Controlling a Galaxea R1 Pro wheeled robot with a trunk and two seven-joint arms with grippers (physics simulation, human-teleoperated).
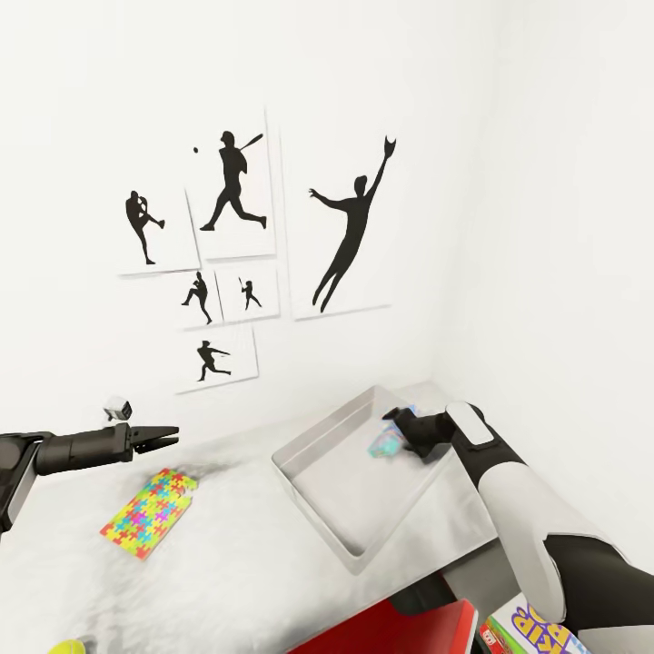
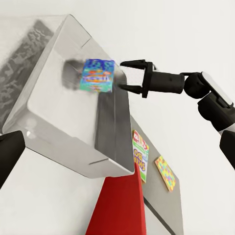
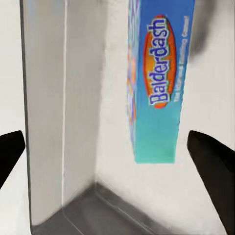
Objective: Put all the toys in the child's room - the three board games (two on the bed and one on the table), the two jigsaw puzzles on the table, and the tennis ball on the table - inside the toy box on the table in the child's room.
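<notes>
White walls meet in a corner ahead of us, with six baseball prints [image 1: 241, 250] hung on the left wall above the table [image 1: 236, 563].

Toy box [image 1: 309, 477] sits on the table near the corner, angled, open top, grey inside. Our right claw [image 1: 392, 420] hangs over its far end, fingers spread wide. A blue Balderdash box [image 1: 385, 444] is just below it, above the bin floor, blurred in the head view; in the right wrist view it [image 3: 159, 83] lies between the two dark fingers [image 3: 211, 169] without touching either, label readable, with the bin's wall and corner beyond it. From the left wrist view the same box [image 2: 98, 76] is apart from the open claw [image 2: 128, 76], with a dark shadow on the bin wall behind.

Our left claw [image 1: 171, 439] is held out level over the table, well left of the bin; fingers wide open, nothing between them.

One puzzle [image 1: 150, 513] lies flat on the table below the left claw, clear of the bin. Ball [image 1: 65, 648] sits at the table's near edge, partly cut off by the frame.

A red block [image 1: 400, 631] shows beside the table near the bin, and a SKIP-BO box [image 1: 531, 629] lies beside it, half hidden by our right arm. The left wrist view shows a second puzzle [image 2: 165, 172] lying just past the SKIP-BO box [image 2: 140, 155].
</notes>
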